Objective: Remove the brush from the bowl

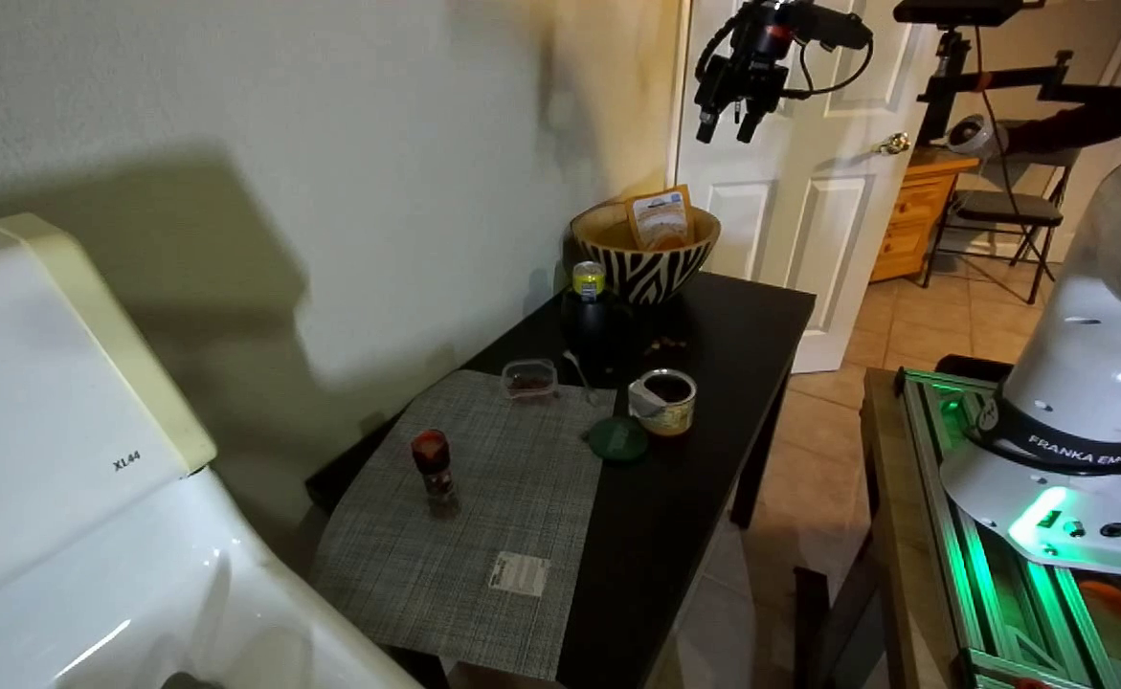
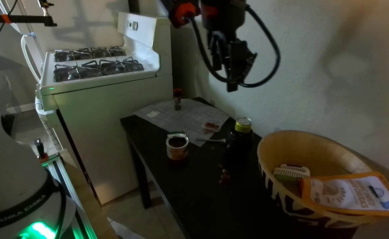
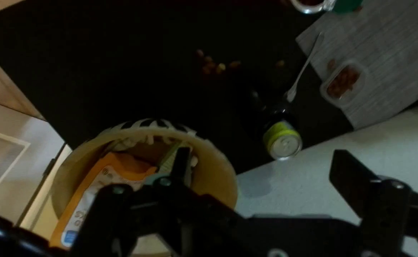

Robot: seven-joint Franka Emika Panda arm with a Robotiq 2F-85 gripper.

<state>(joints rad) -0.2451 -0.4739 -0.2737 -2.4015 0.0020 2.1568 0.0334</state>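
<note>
At the lower right of an exterior view stands the bowl [image 2: 289,142], large and round, striped like a zebra outside and tan inside, on the dark table [image 2: 211,202]. Within it lies the brush [image 2: 290,172], white and green; just beside, an orange-and-white pouch [image 2: 353,192] rests partly over the rim (whether the pouch touches the brush, I cannot tell). At the upper right of an exterior view, the gripper [image 1: 727,130] hangs in the air, higher than the bowl, and points downward. Its two fingers stand well apart from each other, as the wrist view shows clearly; there, one of the fingers [image 3: 182,162], left of the frame's middle, hides a part of the brush. To the left of the bowl, around the middle of an exterior view, are a can [image 2: 243,125] with a yellow-green band, an opened tub [image 2: 177,147] with dark contents, and a pale utensil [image 2: 211,140] (fork or spoon, it is hard to tell). Higher in that frame, on the grey mat [image 2: 189,114], are a clear plastic box [image 2: 212,125] with brownish pieces and an upright red-capped jar [image 2: 177,99].
</note>
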